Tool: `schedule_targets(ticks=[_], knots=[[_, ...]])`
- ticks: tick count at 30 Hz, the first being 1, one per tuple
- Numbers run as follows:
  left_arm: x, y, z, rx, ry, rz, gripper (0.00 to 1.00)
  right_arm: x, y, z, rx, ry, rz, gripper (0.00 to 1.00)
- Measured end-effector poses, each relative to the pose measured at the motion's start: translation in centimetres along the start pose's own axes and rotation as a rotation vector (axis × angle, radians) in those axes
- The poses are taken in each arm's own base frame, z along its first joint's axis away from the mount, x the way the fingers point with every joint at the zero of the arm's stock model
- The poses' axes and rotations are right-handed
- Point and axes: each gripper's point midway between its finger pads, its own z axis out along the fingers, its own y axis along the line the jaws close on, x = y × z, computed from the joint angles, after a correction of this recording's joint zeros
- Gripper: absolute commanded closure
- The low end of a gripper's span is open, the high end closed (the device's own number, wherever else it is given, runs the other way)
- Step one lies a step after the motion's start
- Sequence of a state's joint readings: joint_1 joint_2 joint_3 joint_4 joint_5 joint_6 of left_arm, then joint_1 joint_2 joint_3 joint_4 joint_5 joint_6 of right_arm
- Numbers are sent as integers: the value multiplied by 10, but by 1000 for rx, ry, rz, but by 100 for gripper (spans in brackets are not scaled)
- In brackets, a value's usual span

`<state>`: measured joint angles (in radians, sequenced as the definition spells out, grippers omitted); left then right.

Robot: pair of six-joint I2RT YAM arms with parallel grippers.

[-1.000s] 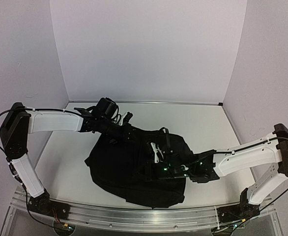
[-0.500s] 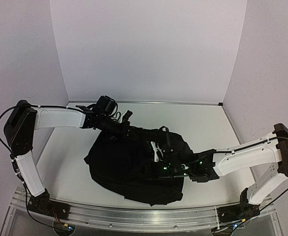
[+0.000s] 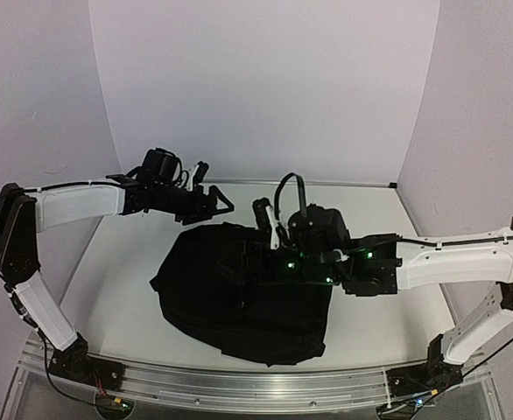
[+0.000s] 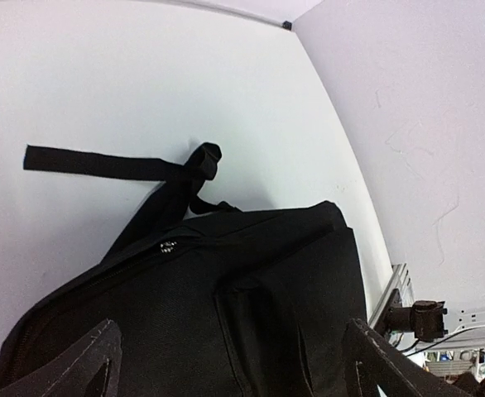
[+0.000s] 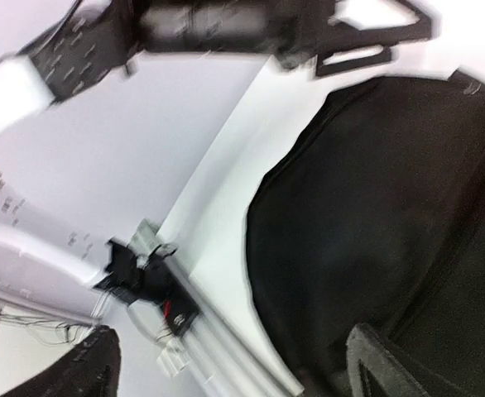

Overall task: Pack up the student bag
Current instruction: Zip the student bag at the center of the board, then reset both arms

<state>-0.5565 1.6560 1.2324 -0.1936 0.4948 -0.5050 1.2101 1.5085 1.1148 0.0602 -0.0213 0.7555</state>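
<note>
The student bag (image 3: pixel 239 302), a big soft black backpack, lies slumped in the middle of the table. In the left wrist view it (image 4: pixel 226 306) fills the lower half, with a zipper pull (image 4: pixel 169 246) and a strap (image 4: pixel 102 163) stretched over the white table. My left gripper (image 3: pixel 217 203) hovers at the bag's far left edge, open and holding nothing. My right gripper (image 3: pixel 246 262) hangs over the bag's middle, also open and holding nothing. The right wrist view is blurred. It shows the bag (image 5: pixel 375 215) on the right and both fingers spread wide apart.
White walls close in the table on three sides, with the back corner (image 4: pixel 286 25) near the strap. The metal rail (image 3: pixel 239 385) with both arm bases runs along the near edge. My left arm (image 5: pixel 226 21) crosses the top of the right wrist view.
Both grippers went from shut to open. The left arm lifted off the bag and drew back toward the far left. The right arm rose and swung toward the far side over the bag.
</note>
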Motion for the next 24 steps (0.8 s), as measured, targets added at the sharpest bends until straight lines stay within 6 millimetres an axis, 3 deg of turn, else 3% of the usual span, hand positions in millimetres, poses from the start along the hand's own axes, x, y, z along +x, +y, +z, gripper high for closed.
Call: schedule_targets(ticks=[2,6,12,16,20,24], knots=[[-12,8,-13,-21,-43,1,2,-19,-24,0,59,-30,-10,2],[-28,53,-44,-126,-124,-57,0,-65,-95,-8,221,-98,-1,2],[-28,128,-95,-313,-218,-188,0,-132,-201,-46,423,-218,48,2],[-29,159,-143,-408,-315,-263,0,-152,-272,-85,538,-259,100,2],[-35,176,-199,-491,-436,-314,0,-155,-336,-143,660,-297,181,2],[-36,186,-256,-586,-555,-360,0,-167,-365,-207,749,-392,220,2]])
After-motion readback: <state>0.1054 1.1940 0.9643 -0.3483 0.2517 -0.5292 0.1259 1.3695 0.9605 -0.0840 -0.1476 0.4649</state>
